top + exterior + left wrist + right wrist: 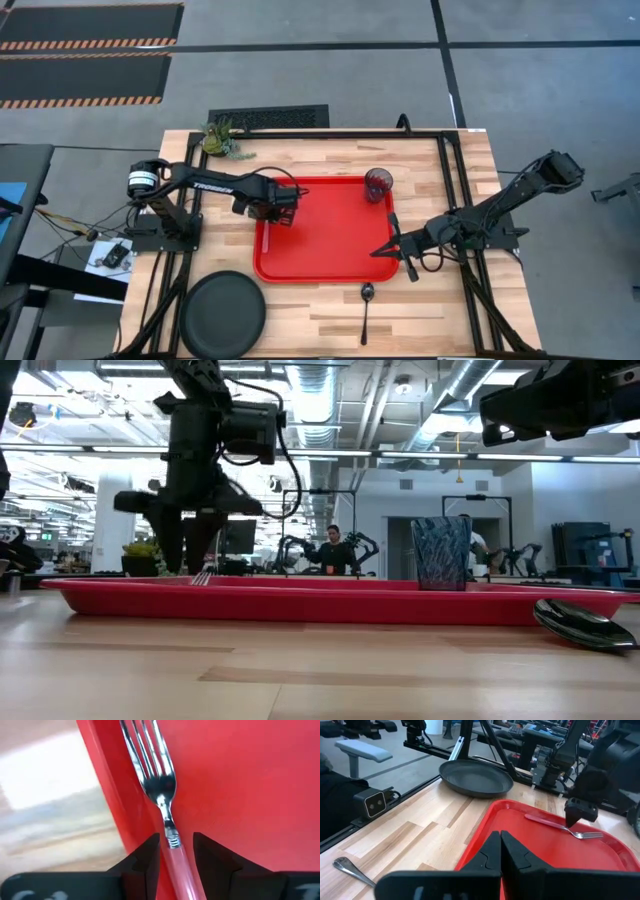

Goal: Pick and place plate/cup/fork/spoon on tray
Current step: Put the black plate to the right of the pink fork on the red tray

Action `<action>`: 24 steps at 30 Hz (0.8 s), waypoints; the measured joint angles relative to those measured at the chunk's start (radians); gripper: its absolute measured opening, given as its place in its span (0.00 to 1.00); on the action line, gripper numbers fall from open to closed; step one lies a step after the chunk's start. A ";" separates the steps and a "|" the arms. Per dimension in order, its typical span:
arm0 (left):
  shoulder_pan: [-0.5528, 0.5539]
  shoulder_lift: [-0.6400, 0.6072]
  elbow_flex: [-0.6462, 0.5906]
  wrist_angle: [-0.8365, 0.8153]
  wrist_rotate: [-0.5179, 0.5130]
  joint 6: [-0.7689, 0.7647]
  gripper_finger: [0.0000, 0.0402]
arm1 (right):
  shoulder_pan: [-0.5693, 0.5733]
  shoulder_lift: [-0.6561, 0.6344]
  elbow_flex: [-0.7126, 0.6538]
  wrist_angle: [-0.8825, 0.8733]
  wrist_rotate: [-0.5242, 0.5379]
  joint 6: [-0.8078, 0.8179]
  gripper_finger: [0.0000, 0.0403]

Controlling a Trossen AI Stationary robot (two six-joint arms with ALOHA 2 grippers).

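Observation:
The red-handled fork (159, 780) lies flat in the red tray (330, 255) beside its left rim; it also shows in the right wrist view (580, 833). My left gripper (283, 210) points down over it, open, one finger on each side of the pink handle (175, 865) just behind the neck, with a gap on both sides. The dark-tinted cup (378, 183) stands upright in the tray's far right corner. The black plate (222, 313) and the dark spoon (366, 305) lie on the table near the front edge. My right gripper (384, 250) is shut and empty over the tray's right side.
A small potted plant (222, 140) stands at the table's far left. The middle of the tray (545, 845) is bare. The plate lies left of the tray's near corner and the spoon (352, 870) just in front of the tray's near rim. A person sits far off in the room (332, 550).

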 joint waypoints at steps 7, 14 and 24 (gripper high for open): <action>-0.070 -0.008 0.093 -0.125 -0.059 0.113 0.26 | 0.000 0.000 0.000 -0.003 0.000 0.012 0.03; -0.252 -0.086 0.093 -0.124 -0.080 0.198 0.21 | 0.000 0.000 0.000 -0.014 0.000 0.029 0.03; -0.596 -0.189 0.094 -0.124 0.147 0.339 0.03 | 0.000 0.000 0.000 -0.011 0.000 0.042 0.03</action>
